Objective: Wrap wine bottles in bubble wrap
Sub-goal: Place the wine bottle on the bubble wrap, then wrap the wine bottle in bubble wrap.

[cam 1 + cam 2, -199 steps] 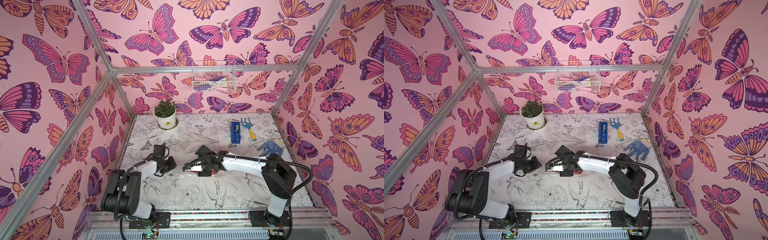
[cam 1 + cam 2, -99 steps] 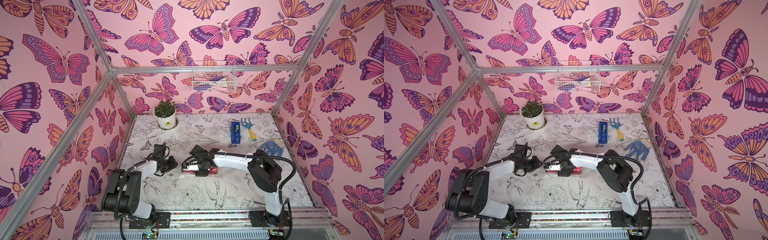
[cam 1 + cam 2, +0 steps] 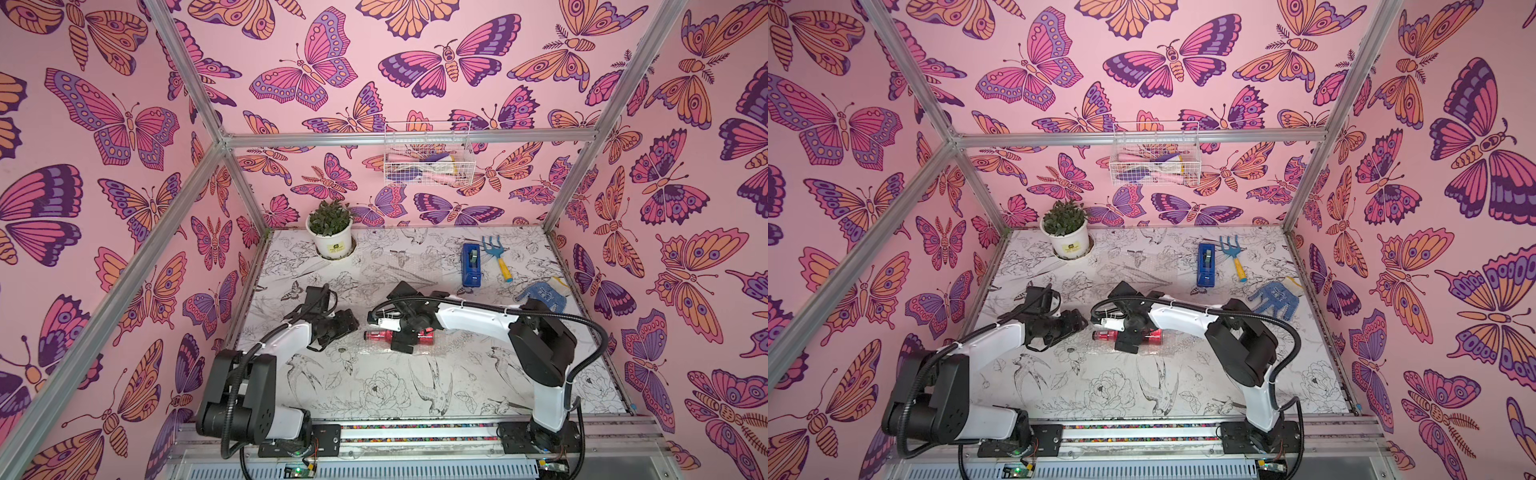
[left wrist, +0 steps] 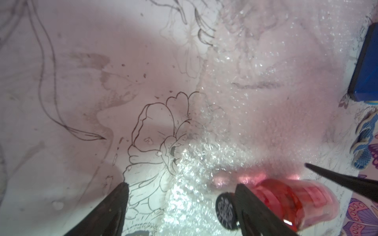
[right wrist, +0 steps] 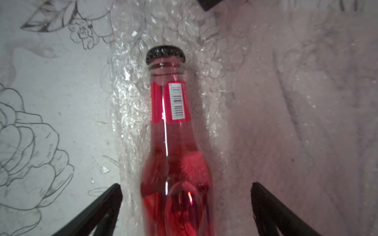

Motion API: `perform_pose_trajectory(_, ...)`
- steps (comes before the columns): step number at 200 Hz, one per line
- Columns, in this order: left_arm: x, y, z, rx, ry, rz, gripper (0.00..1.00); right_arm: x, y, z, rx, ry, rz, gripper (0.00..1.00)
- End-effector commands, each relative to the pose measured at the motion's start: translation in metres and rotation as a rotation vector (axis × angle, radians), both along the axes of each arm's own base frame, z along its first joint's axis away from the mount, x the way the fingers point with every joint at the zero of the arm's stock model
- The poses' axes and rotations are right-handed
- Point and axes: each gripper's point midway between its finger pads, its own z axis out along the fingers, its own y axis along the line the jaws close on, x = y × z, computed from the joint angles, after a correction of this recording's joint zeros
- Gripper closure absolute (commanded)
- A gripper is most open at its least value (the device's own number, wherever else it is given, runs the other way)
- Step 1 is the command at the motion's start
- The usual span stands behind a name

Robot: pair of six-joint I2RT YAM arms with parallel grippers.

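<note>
Item: slim clear glass bottle of red liquid, dark-capped point(image 5: 176, 143). It is laid flat mid-worktop point(image 3: 374, 399), just inside the near edge of the transparent bubble-wrap sheet point(image 5: 276, 102), cap to the left.

Right pincer point(image 5: 185, 183): spread astride the body, nothing gripped.

Left pincer point(image 4: 182, 185): spread beside the cap, empty.

Handling, as judged: the near edge is best lifted over squarely, with the bottle kept from rolling.

Obscured: the sheet outline is barely discernible in both top views; the bottle's middle is hidden.

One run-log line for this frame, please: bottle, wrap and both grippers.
bottle: on its side on bubble wrap, not yet rolled in | right gripper: open, straddling bottle body, no contact | left gripper: open, near cap
</note>
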Motion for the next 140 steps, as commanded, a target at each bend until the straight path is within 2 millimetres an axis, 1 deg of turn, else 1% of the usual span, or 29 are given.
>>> perform_pose_trajectory(1,0.015,0.002,0.043,0.051,-0.128,-0.063,0.1,0.012,-0.001,0.054,0.181,-0.048,-0.078,0.01)
perform_pose_trajectory(6,0.019,-0.001,0.055,0.056,-0.168,-0.097,0.07,0.016,-0.005,0.062,0.214,-0.063,-0.107,0.01)
perform_pose_trajectory(9,0.021,-0.002,0.062,0.064,-0.194,-0.115,0.02,0.019,-0.008,0.067,0.236,-0.074,-0.129,0.01)
perform_pose_trajectory(11,0.022,-0.002,0.064,0.07,-0.202,-0.124,0.0,0.021,-0.011,0.069,0.249,-0.079,-0.147,0.01)
perform_pose_trajectory(13,0.023,-0.003,0.067,0.075,-0.211,-0.132,0.0,0.023,-0.013,0.073,0.263,-0.086,-0.161,0.01)
perform_pose_trajectory(15,0.024,-0.004,0.079,0.076,-0.249,-0.139,0.0,0.025,-0.016,0.077,0.281,-0.093,-0.179,0.01)
perform_pose_trajectory(20,0.026,-0.007,0.093,0.084,-0.298,-0.166,0.0,0.029,-0.024,0.084,0.318,-0.104,-0.221,0.01)
perform_pose_trajectory(25,0.027,-0.01,0.103,0.101,-0.336,-0.198,0.0,0.033,-0.033,0.09,0.354,-0.112,-0.264,0.01)
perform_pose_trajectory(28,0.027,-0.012,0.109,0.115,-0.356,-0.216,0.0,0.036,-0.038,0.09,0.372,-0.108,-0.292,0.01)
perform_pose_trajectory(31,0.028,-0.013,0.116,0.131,-0.377,-0.237,0.0,0.037,-0.045,0.1,0.406,-0.12,-0.318,0.01)
perform_pose_trajectory(38,0.028,-0.018,0.13,0.162,-0.424,-0.294,0.0,0.041,-0.06,0.104,0.453,-0.119,-0.383,0.01)
perform_pose_trajectory(41,0.028,-0.021,0.134,0.175,-0.441,-0.32,0.0,0.043,-0.066,0.107,0.476,-0.124,-0.412,0.01)
perform_pose_trajectory(52,0.025,-0.031,0.149,0.214,-0.496,-0.417,0.01,0.046,-0.091,0.108,0.54,-0.115,-0.518,0.01)
perform_pose_trajectory(57,0.023,-0.035,0.154,0.236,-0.516,-0.465,0.0,0.046,-0.102,0.111,0.571,-0.114,-0.556,0.01)
perform_pose_trajectory(69,0.018,-0.042,0.163,0.296,-0.563,-0.562,0.0,0.045,-0.127,0.111,0.62,-0.122,-0.664,0.01)
perform_pose_trajectory(88,0.003,-0.06,0.167,0.369,-0.654,-0.757,0.0,0.04,-0.163,0.11,0.675,-0.159,-0.802,0.01)
perform_pose_trajectory(101,-0.008,-0.073,0.165,0.419,-0.707,-0.878,0.0,0.035,-0.182,0.11,0.698,-0.18,-0.865,0.01)
perform_pose_trajectory(111,-0.022,-0.085,0.157,0.444,-0.744,-1.005,0.0,0.033,-0.194,0.111,0.721,-0.186,-0.908,0.01)
perform_pose_trajectory(122,-0.035,-0.096,0.143,0.5,-0.773,-1.141,0.0,0.032,-0.205,0.112,0.751,-0.178,-0.947,0.01)
perform_pose_trajectory(140,-0.046,-0.107,0.117,0.59,-0.773,-1.265,0.0,0.033,-0.219,0.116,0.8,-0.159,-0.995,0.01)
